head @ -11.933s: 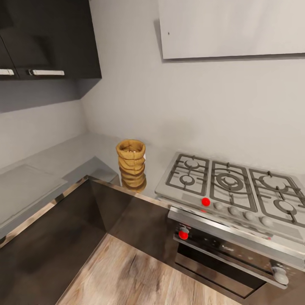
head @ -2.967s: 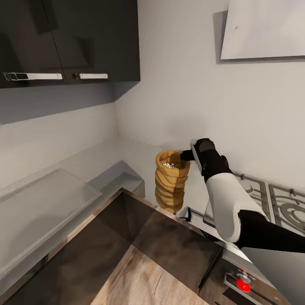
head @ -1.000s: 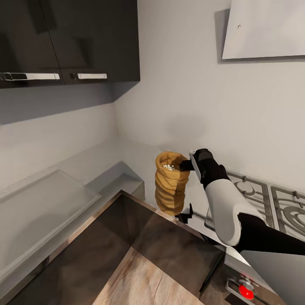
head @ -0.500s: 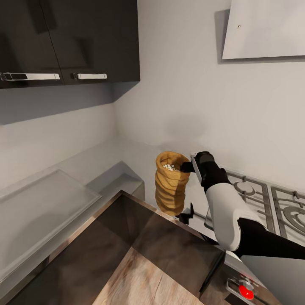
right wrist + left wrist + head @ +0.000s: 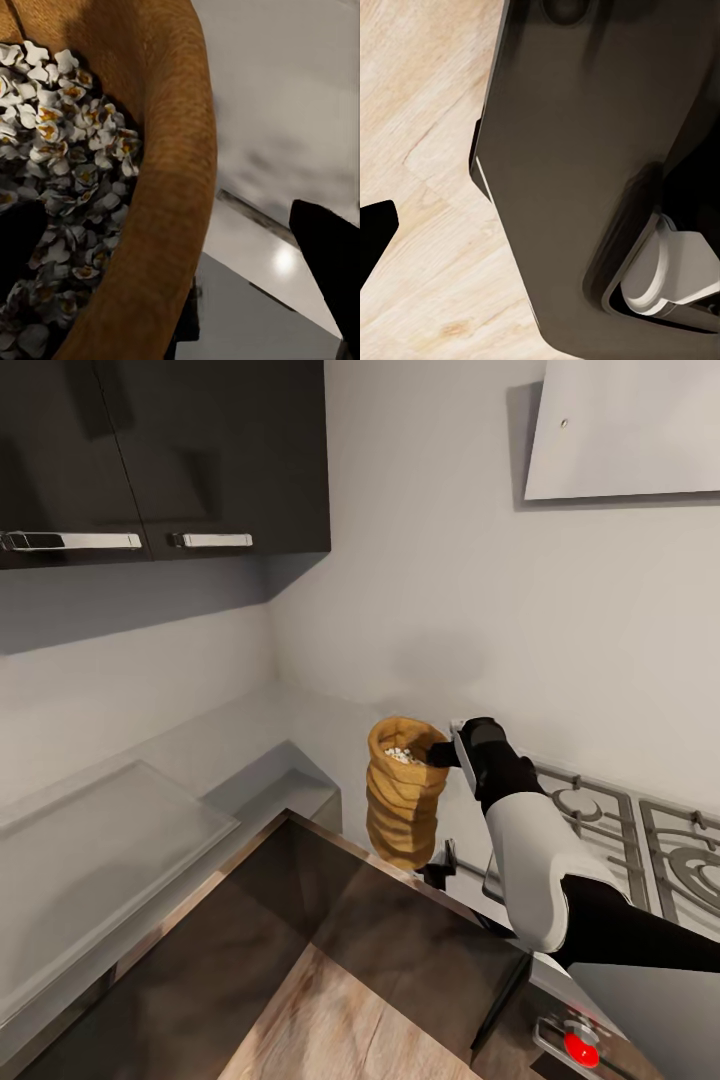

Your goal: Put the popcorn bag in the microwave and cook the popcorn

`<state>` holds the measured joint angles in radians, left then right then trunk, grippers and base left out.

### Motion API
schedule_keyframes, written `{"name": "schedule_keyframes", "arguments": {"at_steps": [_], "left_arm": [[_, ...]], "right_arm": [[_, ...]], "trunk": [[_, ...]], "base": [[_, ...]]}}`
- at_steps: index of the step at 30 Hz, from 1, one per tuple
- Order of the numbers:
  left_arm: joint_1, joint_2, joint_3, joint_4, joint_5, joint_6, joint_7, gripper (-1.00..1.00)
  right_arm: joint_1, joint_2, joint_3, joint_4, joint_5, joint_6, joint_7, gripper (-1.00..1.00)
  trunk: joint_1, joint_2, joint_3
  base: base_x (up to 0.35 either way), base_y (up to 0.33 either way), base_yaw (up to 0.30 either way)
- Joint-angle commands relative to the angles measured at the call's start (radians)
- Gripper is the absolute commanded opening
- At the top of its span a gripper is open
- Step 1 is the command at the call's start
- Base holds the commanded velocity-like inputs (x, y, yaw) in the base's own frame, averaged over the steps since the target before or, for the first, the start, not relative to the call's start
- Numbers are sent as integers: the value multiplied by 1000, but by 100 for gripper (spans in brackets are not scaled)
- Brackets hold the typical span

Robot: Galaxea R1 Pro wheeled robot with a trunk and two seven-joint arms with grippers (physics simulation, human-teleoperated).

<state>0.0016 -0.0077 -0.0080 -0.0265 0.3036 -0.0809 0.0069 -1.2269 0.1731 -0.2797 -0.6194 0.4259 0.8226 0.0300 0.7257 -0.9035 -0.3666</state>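
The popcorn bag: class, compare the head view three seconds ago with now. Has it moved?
No. The popcorn bag has not risen or tilted, judged against the countertop edge; the right gripper is open around its rim.

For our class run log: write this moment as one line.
right gripper: open around popcorn bag rim | bag: standing on countertop | popcorn: inside

Popcorn [image 5: 402, 754] inside popcorn bag [image 5: 402, 806], left of hob [image 5: 640, 838], on countertop [image 5: 250, 732] corner.

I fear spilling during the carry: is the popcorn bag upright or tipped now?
Upright. In the head view the popcorn bag stands upright, mouth up, with popcorn still inside; the right end effector is open around its rim.
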Motion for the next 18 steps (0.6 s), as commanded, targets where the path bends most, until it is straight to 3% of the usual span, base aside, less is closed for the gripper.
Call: {"name": "schedule_keyframes", "arguments": {"at_steps": [1, 18], "left_arm": [[0, 0, -1, -1, 5, -2, 1, 100], [0, 0, -1, -1, 7, -2, 1, 100]], "right_arm": [[0, 1, -6, 61, 11, 4, 2, -100], [0, 1, -7, 48, 16, 40, -1, -100]], "trunk": [[0, -1, -1], [0, -1, -1]], "base": [[0, 0, 0], [0, 0, 0]]}}
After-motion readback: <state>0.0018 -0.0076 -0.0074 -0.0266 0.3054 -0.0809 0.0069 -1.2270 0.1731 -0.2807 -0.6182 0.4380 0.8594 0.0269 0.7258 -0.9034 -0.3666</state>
